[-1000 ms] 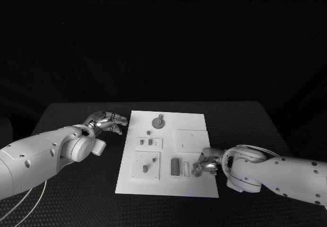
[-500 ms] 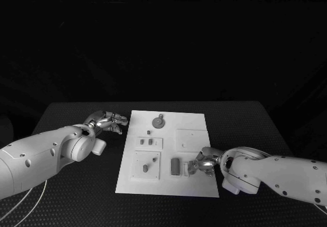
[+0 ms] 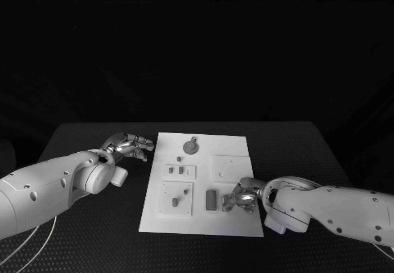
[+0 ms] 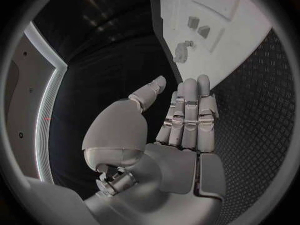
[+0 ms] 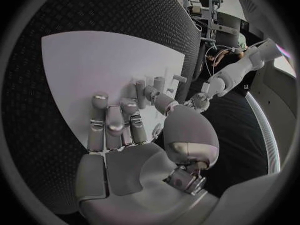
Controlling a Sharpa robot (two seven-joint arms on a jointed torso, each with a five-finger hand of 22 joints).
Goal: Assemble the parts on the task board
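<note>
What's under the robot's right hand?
The right hand hangs over the near right part of the white task board, beside a dark upright part. Bare board shows under its fingers in the right wrist view; anything beneath the palm is covered.

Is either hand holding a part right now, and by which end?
Left hand holds nothing. Right hand is over the task board; whether it grips a part cannot be told.
</note>
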